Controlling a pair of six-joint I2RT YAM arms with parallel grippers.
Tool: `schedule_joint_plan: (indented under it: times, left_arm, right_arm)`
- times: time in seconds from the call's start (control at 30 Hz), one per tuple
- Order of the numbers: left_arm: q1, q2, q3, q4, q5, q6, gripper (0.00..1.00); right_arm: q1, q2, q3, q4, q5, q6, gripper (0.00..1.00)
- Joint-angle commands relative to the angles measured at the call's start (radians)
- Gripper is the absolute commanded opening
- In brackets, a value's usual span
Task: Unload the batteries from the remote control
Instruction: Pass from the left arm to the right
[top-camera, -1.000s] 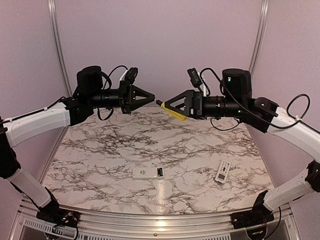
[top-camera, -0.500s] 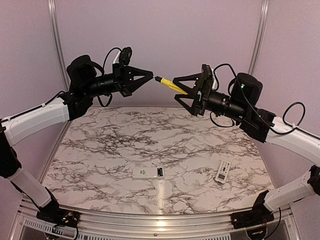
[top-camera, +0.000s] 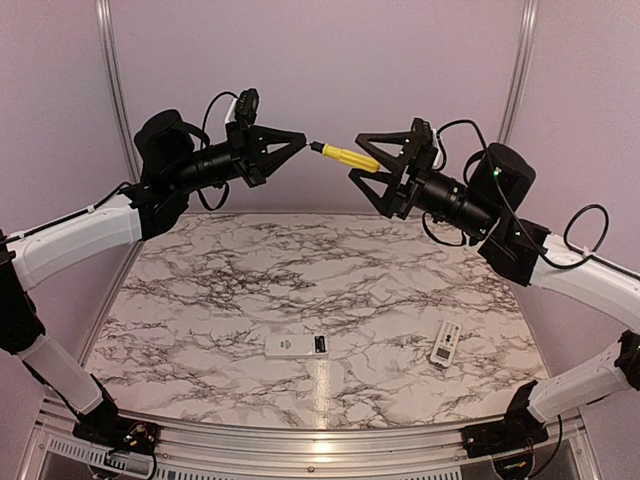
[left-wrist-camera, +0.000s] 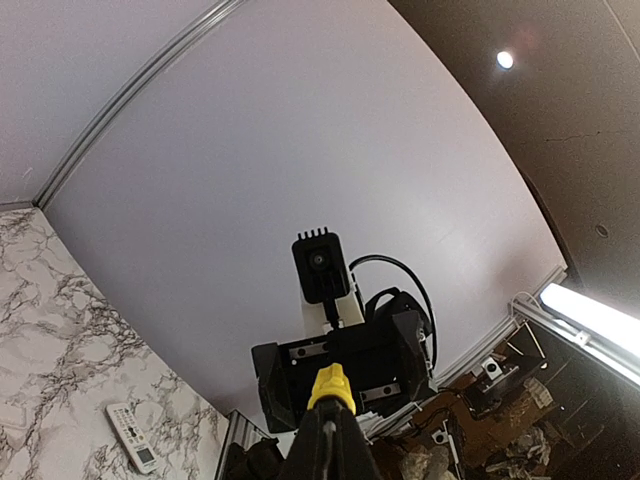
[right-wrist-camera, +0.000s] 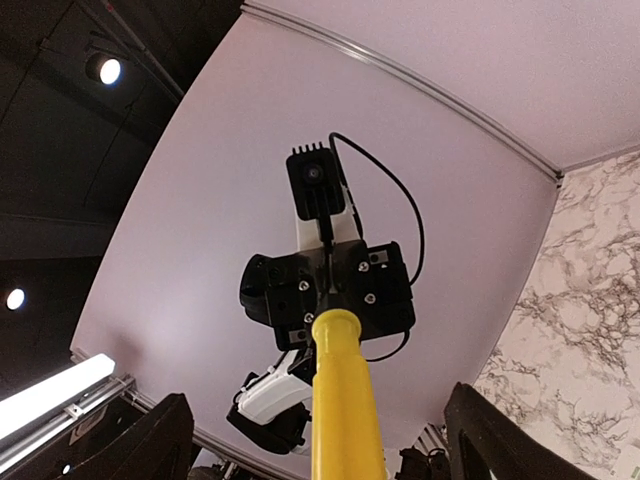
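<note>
Bench (top-camera: 250, 290): white marble-pattern top, dark veining, glare streak near front edge; back wall (top-camera: 320, 70) plain pale lilac; aluminium posts (top-camera: 112, 90) at both rear corners; dark ceiling (left-wrist-camera: 560, 120); round spot lamp (left-wrist-camera: 505, 60) and strip light (left-wrist-camera: 590, 315) lit

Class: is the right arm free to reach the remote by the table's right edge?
Probably not yet: the right claw hangs around the screwdriver, whose tip the left claw pinches. The remote lies unblocked.
</note>
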Motion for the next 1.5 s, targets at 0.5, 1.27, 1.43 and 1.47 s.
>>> schedule_joint_plan:
  times: [0.5, 1.27, 1.43, 1.47]
  left_arm:
    - [-0.02, -0.021, -0.005, -0.058, -0.058, 0.099, 0.0]
    - [-0.024, -0.039, -0.017, -0.094, -0.067, 0.126, 0.0]
    - [-0.026, -0.047, -0.025, -0.108, -0.071, 0.136, 0.0]
    - [-0.026, -0.05, -0.028, -0.108, -0.074, 0.136, 0.0]
  right_arm:
    - [0.01, 0.105, 0.135, -0.012, -0.038, 0.019, 0.49]
    - [0.011, 0.124, 0.173, -0.045, -0.036, -0.015, 0.32]
    - [0.011, 0.126, 0.172, -0.046, -0.036, -0.019, 0.28]
    - [0.011, 0.125, 0.172, -0.046, -0.035, -0.02, 0.28]
